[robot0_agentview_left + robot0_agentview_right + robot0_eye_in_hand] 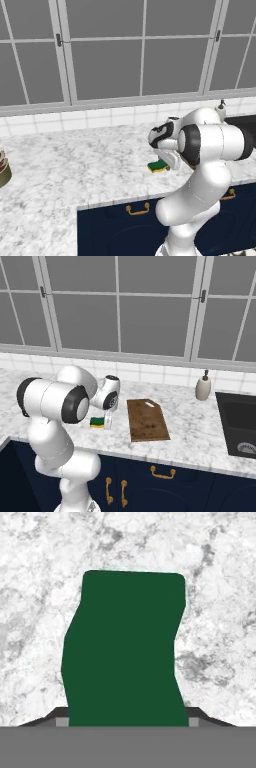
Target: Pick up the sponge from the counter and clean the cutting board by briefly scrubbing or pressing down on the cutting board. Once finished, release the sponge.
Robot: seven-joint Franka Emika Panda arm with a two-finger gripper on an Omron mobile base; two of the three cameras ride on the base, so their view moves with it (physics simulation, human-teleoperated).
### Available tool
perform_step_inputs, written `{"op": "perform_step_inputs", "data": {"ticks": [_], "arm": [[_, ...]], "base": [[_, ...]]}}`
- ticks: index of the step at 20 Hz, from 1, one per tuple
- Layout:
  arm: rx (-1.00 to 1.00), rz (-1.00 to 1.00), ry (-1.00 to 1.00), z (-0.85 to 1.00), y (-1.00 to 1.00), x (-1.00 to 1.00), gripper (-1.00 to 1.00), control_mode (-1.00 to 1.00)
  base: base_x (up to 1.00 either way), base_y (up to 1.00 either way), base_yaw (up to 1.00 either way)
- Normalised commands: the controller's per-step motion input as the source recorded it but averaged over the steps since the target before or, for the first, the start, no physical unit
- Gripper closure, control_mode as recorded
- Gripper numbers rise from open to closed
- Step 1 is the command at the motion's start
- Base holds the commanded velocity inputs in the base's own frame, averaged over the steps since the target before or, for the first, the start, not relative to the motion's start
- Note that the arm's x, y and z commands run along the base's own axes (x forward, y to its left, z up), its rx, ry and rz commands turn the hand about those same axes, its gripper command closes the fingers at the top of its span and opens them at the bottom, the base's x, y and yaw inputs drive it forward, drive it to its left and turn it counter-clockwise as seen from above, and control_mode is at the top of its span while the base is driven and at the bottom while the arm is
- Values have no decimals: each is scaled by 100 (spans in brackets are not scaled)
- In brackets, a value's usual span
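- Right now the gripper (107, 421) points down at the sponge (97, 422), which lies on the counter (190, 426) near its front edge, just left of the cutting board (146, 419) in the right base view.
- Seen from the hand camera, the sponge's green top (125, 657) runs down between the two finger tips, whose dark corners flank it on either side.
- Whether the fingers have already clamped the sponge I cannot tell; the green face looks wavy along its sides, which may mean a squeeze, but the contact itself is hidden.
- Judging by this, the step in hand is the pickup; scrubbing has not begun, since the sponge is apart from the board.
- One risk: a soft block gripped too shallowly could slip out on the lift and drop back onto the marble.
- Another: carried low toward the board, the sponge could catch the board's near edge and shove the thin board sideways.
- Further right stand a soap dispenser (203, 387) and the dark sink (237, 421), well apart from the work.
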Motion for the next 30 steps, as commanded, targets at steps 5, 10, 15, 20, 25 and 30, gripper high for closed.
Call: {"op": "perform_step_inputs", "data": {"ticks": [5,10,15,20,25,30], "arm": [[0,0,0,3,2,-15,-100,-100],[0,0,0,45,-7,-23,-100,-100],[0,0,-6,65,-13,-24,-100,-100],[0,0,-5,55,-7,-23,-100,-100],[0,0,-7,45,3,-44,-100,-100],[-1,-6,-2,57,48,-42,-100,-100]], "base": [[0,0,0],[0,0,0],[0,0,0],[0,0,0],[0,0,0],[0,0,0]]}}
